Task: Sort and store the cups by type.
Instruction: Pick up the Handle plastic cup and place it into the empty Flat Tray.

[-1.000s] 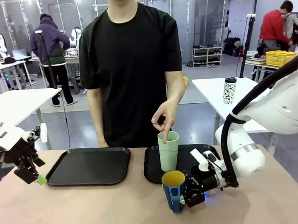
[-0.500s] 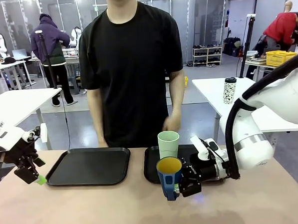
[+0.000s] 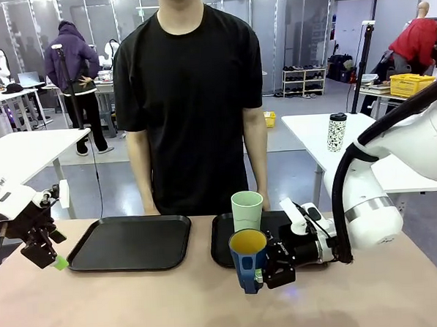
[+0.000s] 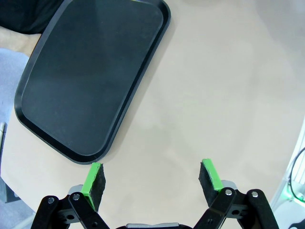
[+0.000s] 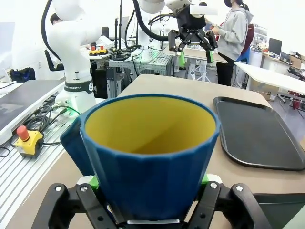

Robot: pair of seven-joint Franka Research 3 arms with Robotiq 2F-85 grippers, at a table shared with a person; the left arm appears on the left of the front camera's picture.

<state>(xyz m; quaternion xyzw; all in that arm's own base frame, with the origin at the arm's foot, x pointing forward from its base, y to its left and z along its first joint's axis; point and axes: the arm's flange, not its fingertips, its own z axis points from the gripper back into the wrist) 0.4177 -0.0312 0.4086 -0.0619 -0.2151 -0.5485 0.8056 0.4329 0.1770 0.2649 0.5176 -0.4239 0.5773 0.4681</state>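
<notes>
Right claw [image 3: 272,272] clamps the dark blue mug [image 3: 249,258] by its lower body, holding it upright above the desk [image 3: 138,307] just in front of the right-hand tray [image 3: 221,247]; the wrist view shows the green pads [image 5: 94,182] pressed to either side of the faceted wall, with the handle [image 5: 74,148] sticking out to one side, clear of the grip. Largest things first: two black trays lie side by side on the desk before a standing person [image 3: 192,99], the left tray [image 3: 131,243] bare, the right one carrying the tall mint-green tumbler [image 3: 247,209], which stands upright just behind the mug. Left claw [image 3: 46,253] hovers at the desk's left edge beside the bare tray, its jaws spread wide and holding nothing.

Handling, as a judgement: the mug looks stiff and fairly heavy for its size, likely glazed and smooth — so a squeeze low across the body, as here, seems safer than the thin handle, and a knock could chip it. The tumbler appears light plastic, tall and easily tipped — best taken around its middle, gently, since thin walls may flex.
</notes>
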